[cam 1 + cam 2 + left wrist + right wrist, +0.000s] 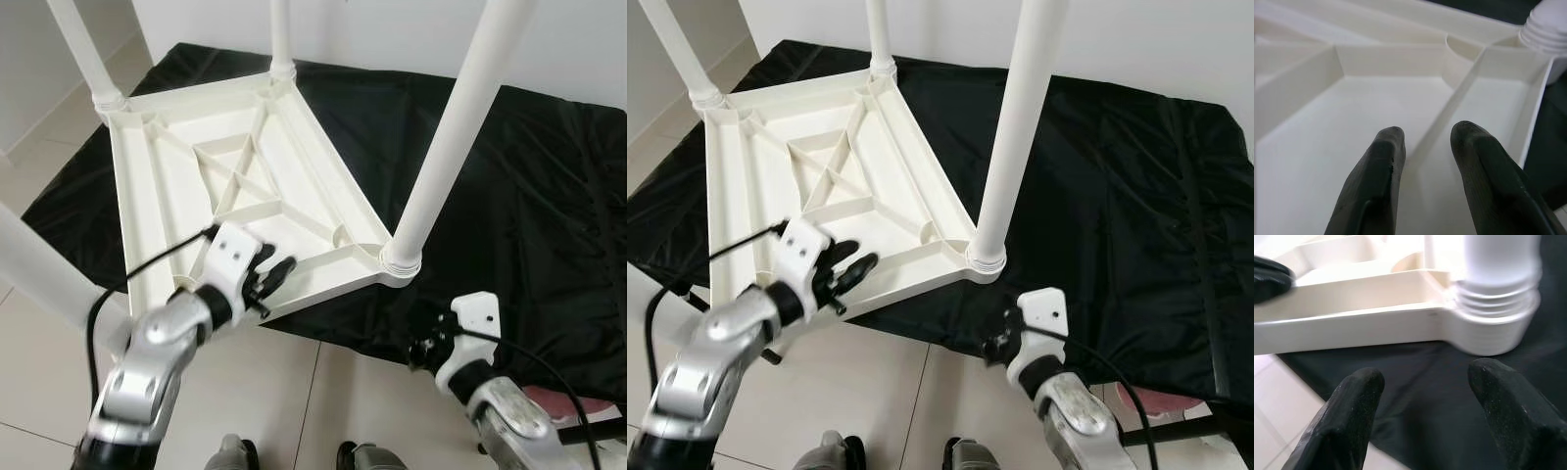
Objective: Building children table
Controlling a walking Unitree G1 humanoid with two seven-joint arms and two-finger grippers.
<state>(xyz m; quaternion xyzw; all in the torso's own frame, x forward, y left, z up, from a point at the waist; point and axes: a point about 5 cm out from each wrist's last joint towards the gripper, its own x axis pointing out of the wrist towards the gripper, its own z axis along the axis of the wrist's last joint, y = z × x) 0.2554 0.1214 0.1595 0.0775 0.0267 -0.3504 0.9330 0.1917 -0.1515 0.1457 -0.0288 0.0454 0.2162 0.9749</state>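
Upturned white table (245, 186) on black cloth (529, 196), legs up. Left end effector (279, 277) narrow, empty, over 6 o'clock rim. Right end effector (1422, 396) wide, empty, near corner leg (446, 147). Likely light, stiff, slick plastic; grip rim rib.

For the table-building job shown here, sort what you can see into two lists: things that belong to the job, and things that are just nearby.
Part of the job:
- upturned white table top
- screwed-in white leg
- left gripper, open over the table top
- right gripper, open, below the leg's corner

Just nearby:
- black cloth
- tiled floor
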